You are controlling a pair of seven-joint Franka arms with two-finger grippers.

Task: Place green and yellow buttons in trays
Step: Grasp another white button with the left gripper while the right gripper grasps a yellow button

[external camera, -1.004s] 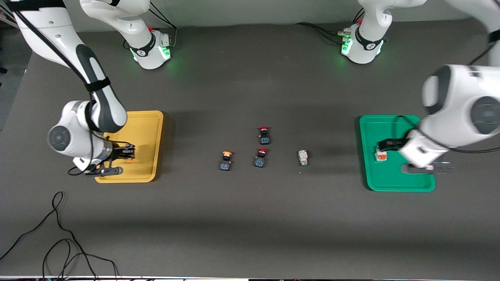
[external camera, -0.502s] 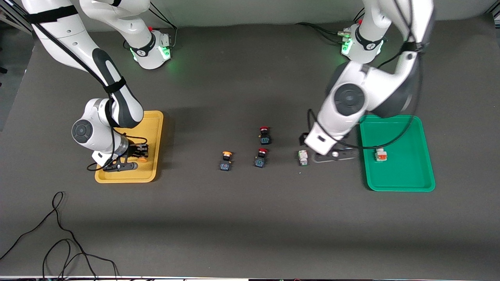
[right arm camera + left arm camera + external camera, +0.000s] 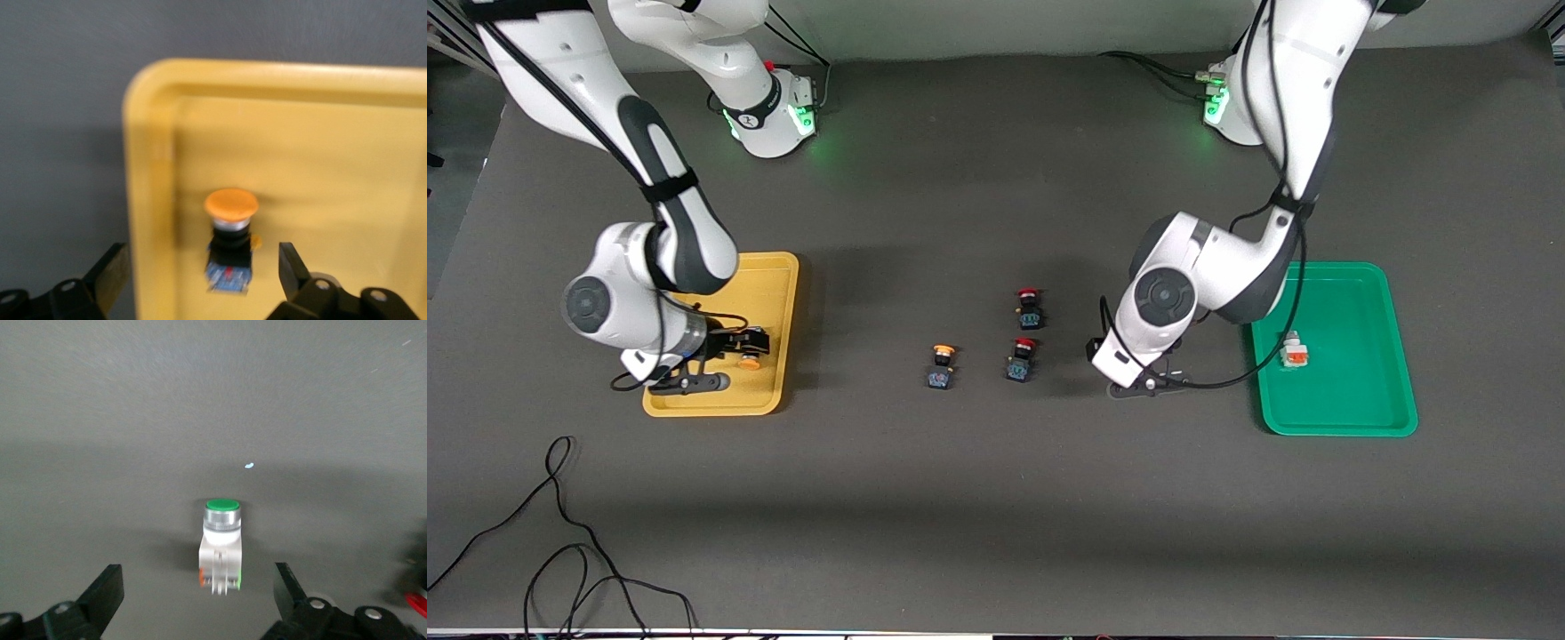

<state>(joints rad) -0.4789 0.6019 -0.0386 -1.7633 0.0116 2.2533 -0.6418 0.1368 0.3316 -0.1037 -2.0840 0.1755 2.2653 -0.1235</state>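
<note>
Right gripper (image 3: 734, 348): your right arm's fingers stand apart over the yellow tray, holding nothing; the right wrist view shows a finger (image 3: 110, 270) on each side of the button, clear of it.
Yellow-capped button in tray (image 3: 231, 235): it rests on the floor of the yellow tray (image 3: 774, 293), near the rim that lies toward the table's middle, dark body with an orange-yellow cap.
Left gripper (image 3: 199, 600): your left arm's fingers are spread wide, low over the table between the red-capped pair and the green tray, gripping nothing.
Green-capped button (image 3: 221, 540): a white body with a green cap, lying on the bare table between those spread fingers; the left arm hides it in the front view.
Green tray (image 3: 1369, 293): at the left arm's end of the table, with a white button with an orange mark (image 3: 1293, 350) inside.
Second yellow-capped button (image 3: 942, 364): you have it on the table near the middle.
Red-capped buttons (image 3: 1030, 308): two, just beside that one, toward the left arm's end.
</note>
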